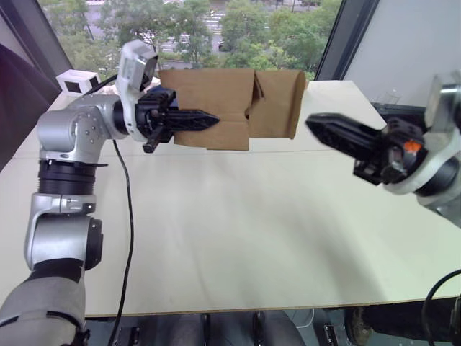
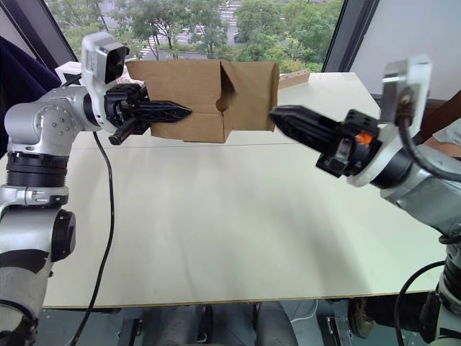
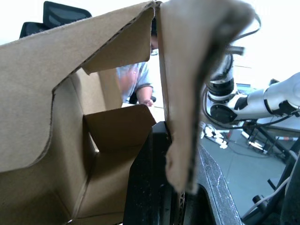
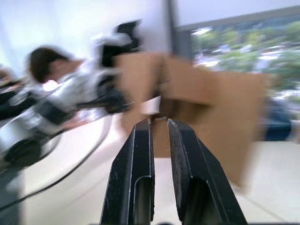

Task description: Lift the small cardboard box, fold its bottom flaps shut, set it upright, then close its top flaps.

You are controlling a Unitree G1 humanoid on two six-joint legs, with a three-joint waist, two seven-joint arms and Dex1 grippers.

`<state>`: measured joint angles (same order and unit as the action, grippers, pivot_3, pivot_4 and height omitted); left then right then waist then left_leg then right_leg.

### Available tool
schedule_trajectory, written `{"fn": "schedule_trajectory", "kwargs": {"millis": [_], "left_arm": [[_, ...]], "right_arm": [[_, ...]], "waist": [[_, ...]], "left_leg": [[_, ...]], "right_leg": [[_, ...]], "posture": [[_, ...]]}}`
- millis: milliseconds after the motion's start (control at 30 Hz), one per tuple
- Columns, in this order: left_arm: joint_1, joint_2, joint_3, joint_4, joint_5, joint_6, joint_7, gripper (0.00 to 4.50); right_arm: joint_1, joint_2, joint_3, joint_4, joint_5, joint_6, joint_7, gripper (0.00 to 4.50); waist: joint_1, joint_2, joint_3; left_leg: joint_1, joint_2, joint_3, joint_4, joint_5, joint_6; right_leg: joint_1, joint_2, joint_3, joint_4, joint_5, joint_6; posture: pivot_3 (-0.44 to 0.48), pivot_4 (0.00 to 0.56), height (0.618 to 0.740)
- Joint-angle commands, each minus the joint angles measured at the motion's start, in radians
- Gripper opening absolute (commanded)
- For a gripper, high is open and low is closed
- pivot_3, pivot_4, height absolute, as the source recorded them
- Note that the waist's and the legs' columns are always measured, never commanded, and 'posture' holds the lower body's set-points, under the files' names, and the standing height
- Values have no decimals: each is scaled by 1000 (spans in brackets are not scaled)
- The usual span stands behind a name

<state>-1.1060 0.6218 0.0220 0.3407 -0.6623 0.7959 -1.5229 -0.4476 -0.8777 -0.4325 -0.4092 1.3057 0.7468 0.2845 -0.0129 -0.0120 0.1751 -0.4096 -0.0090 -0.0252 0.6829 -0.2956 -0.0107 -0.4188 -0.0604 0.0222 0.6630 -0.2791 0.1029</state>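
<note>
The small cardboard box [image 1: 216,108] hangs in the air above the far part of the table, lying on its side. My left gripper [image 1: 209,120] is shut on one of its walls, one finger [image 3: 147,183] inside the open end. The flaps [image 1: 277,101] at the end toward my right arm are partly folded over, with a notch where they meet. Whether these are the bottom flaps or the top flaps I cannot tell. My right gripper [image 2: 277,114] is shut, pointing at that end, its tip just short of the cardboard. In the right wrist view its fingers [image 4: 140,178] stand close together before the box [image 4: 211,103].
The pale table [image 1: 216,238] stretches below both arms. A small white box [image 1: 75,81] sits at the far left, a long tan block [image 2: 294,76] at the far edge. A black cable [image 1: 130,216] hangs from my left arm. A person [image 3: 136,82] is at the right side of the table.
</note>
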Motion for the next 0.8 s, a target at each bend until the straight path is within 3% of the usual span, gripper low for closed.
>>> {"fn": "schedule_trajectory", "kwargs": {"millis": [33,167,367,800], "left_arm": [[-9,8,26,-44,-24,-1,0,0],[-5,10,30,-71,-38,10,0,0],[0,5,24,-85,-48,14,5,0],[-35,-2,24,-23,-37,0,13,0]], "right_arm": [[-42,11,88,104,-240,-98,37,567],[-132,67,195,178,-380,-135,76,567],[-206,178,254,194,-400,-123,170,567],[-147,267,161,29,-106,3,214,567]], "waist": [[-1,0,0],[-6,0,0],[-3,1,0],[-1,1,0]], "left_leg": [[0,0,0,0,0,0],[0,1,1,-1,0,0],[0,2,1,-1,0,0],[0,1,0,0,0,0]], "right_leg": [[0,0,0,0,0,0],[-2,1,1,1,0,0],[-3,3,2,1,0,0],[-2,1,1,1,0,0]], "posture": [[0,150,740],[0,150,740],[0,150,740],[0,150,740]]}}
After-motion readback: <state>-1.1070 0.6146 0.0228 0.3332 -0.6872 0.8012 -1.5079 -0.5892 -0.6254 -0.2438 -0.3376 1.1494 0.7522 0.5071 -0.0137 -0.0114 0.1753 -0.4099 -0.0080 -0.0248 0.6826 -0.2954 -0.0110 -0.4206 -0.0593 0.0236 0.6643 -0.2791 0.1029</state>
